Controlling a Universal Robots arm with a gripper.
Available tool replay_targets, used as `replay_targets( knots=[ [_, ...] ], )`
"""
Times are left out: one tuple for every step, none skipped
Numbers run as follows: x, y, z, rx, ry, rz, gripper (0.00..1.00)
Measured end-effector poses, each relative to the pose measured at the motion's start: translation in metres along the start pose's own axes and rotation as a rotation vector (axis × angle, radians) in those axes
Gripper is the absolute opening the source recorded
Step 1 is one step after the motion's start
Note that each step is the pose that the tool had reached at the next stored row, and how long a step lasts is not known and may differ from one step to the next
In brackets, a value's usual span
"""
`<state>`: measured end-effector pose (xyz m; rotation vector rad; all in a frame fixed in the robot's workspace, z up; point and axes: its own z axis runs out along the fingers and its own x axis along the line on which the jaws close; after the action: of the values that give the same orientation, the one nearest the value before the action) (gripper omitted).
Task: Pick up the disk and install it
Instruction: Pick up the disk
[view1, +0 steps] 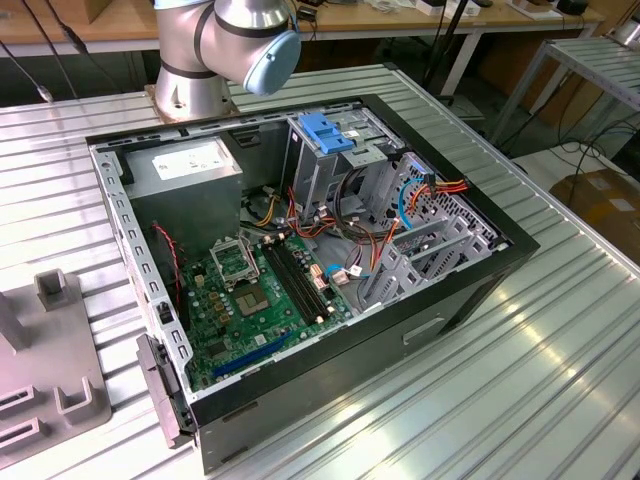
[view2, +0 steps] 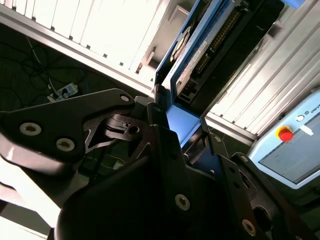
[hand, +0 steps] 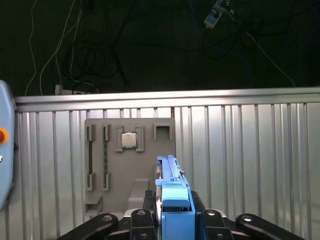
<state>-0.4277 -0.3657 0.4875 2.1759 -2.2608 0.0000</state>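
Over desk (hand: 250, 150) | end effector (hand: 173, 202) clenched on disk (hand: 171, 175), edge-on | we advise a firm, square hold; no tilt nearing cage (view1: 322, 160)

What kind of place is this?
Probably a robotics lab workbench: an open computer case on a slatted aluminium table, a robot arm beside it, its gripper holding the disk.

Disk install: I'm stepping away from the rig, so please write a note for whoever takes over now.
Gripper: shut on the disk, clamped at its blue end.
Disk: held over the table near the grey fixture, as the first wrist view shows.
Case: open, with the drive cage inside, in the exterior view.
Done: disk gripped.
Left: it is not yet in the case.
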Motion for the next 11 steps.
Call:
replay_targets(
  knots=[
    [0.0000,0.0000,-0.0022,0.0000,0.0000,0.000,0.37],
    [0.0000,0.0000,-0.0041,0.0000,-0.0001,0.000,0.37],
    [0.0000,0.0000,-0.0054,-0.0001,0.0000,0.000,0.37],
    [0.0000,0.0000,-0.0072,-0.0001,-0.0001,0.000,0.37],
    [0.0000,0.0000,-0.0086,-0.0001,0.0000,0.000,0.37],
    [0.0000,0.0000,-0.0114,-0.0001,0.0000,0.000,0.37],
    [0.0000,0.0000,-0.0128,-0.0002,0.0000,0.000,0.37],
    [0.0000,0.0000,-0.0141,-0.0002,0.0000,0.000,0.37],
    [0.0000,0.0000,-0.0155,-0.0002,0.0000,0.000,0.37],
    [0.0001,0.0001,-0.0167,-0.0002,-0.0001,0.000,0.37],
    [0.0001,0.0001,-0.0180,-0.0003,0.0000,0.000,0.37]
  ],
)
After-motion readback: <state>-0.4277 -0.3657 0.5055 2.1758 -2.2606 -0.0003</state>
